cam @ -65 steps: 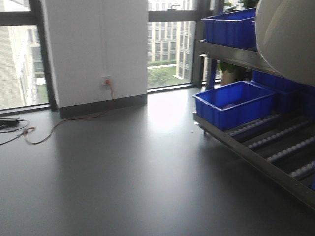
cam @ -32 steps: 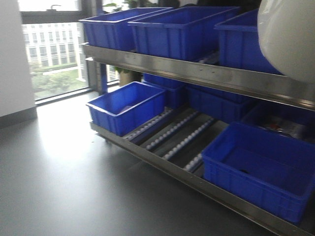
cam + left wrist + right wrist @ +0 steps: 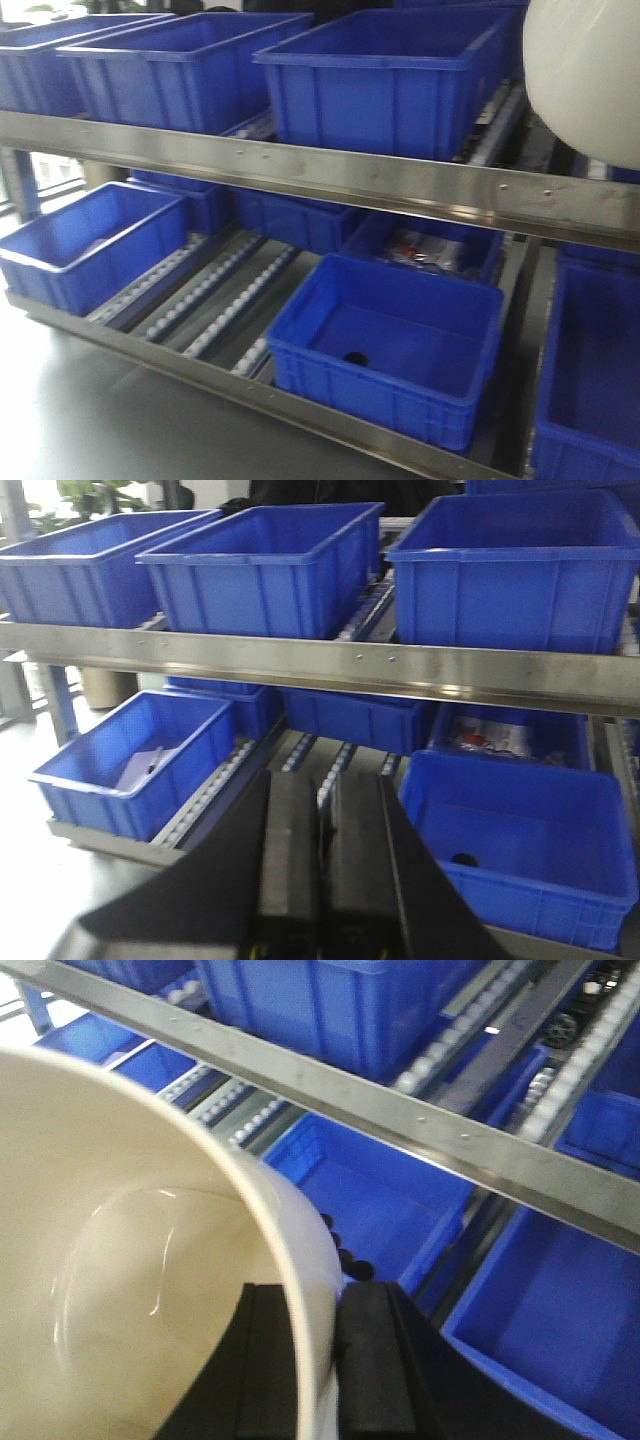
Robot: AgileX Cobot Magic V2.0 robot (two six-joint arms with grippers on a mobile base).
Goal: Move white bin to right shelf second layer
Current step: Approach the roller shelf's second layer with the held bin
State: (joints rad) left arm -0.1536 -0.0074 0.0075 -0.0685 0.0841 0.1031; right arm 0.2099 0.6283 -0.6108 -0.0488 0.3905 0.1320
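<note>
Carrying step: the right gripper (image 3: 315, 1305) clamps the rim of the smooth cream-white plastic bin (image 3: 120, 1260), aloft at 2 o'clock in the front view. The left gripper (image 3: 322, 790) is closed, empty. Next (my guess): set it on the roller-railed steel shelf level (image 3: 400, 188), between blue plastic crates (image 3: 390, 85).

One white bin (image 3: 585, 80), three blue crates (image 3: 265, 565) fronting the upper level (image 3: 330, 665) (at least five below).
</note>
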